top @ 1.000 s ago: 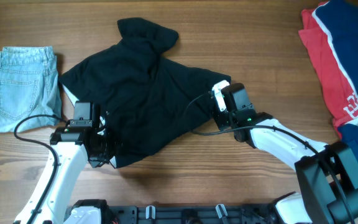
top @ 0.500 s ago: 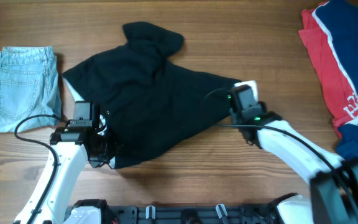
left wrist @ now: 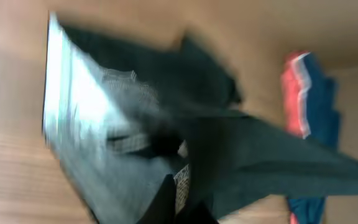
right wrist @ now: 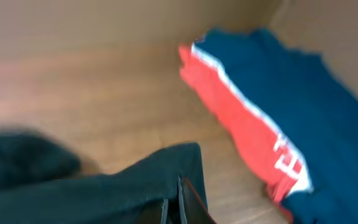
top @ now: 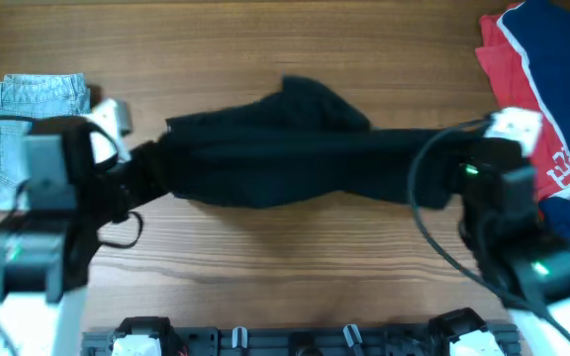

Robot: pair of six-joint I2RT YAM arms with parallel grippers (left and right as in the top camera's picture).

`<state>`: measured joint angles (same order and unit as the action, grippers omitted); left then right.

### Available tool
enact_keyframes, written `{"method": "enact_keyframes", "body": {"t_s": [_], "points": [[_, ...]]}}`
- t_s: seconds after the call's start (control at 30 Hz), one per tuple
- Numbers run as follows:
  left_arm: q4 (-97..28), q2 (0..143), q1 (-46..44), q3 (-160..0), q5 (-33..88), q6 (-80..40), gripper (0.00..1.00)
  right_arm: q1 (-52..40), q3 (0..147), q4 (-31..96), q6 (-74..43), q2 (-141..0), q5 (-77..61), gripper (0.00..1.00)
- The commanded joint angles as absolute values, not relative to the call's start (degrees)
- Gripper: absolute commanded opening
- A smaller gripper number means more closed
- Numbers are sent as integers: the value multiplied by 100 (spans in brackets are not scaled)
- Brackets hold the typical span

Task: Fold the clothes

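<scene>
I have the black shirt (top: 285, 158) strung out between both arms over the table (top: 285, 267).

My left gripper (top: 146, 170) has one gathered end of the cloth pinched between closed fingers; its wrist view is badly blurred, but dark fabric fills the space at the fingers. My right gripper (top: 441, 173) is clamped on the opposite end, and in its wrist view the fingers sit close together on the shirt's edge. The shirt hangs as a long band across the middle, one fold poking up at its top. Folded jeans (top: 28, 109) lie far left, a red and blue garment (top: 537, 69) far right, both apart from the shirt.
</scene>
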<state>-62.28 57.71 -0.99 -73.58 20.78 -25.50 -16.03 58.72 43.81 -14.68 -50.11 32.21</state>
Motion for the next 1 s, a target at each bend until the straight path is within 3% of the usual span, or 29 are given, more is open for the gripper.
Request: {"method": "enact_keyframes", "body": {"t_s": [0.0,0.17,0.33,0.6,0.77,0.97], "points": [[-6372,5188,-47,-8552,1225,-2418,4,-1514,6967,4670,-1035,-4624,3813,4],[-6287,4611,-47,-9131,482,-2423,4,-1514,8169,5207,-705,-4591,3767,4],[-6191,5151,-47,-9109,526,-2423,4,-1514,8187,5238,-550,-4895,3557,4],[-6801,6960,-60,-9109,2137,-2416,4,-1514,8187,5728,-628,-6455,3358,4],[-7273,8053,-482,-9109,2318,-2073,4,-1514,8187,5686,-1063,-6796,3358,4],[-6987,8858,-1249,-9109,2711,-1966,4,-1514,8187,5607,-1063,-6803,3358,4]]}}
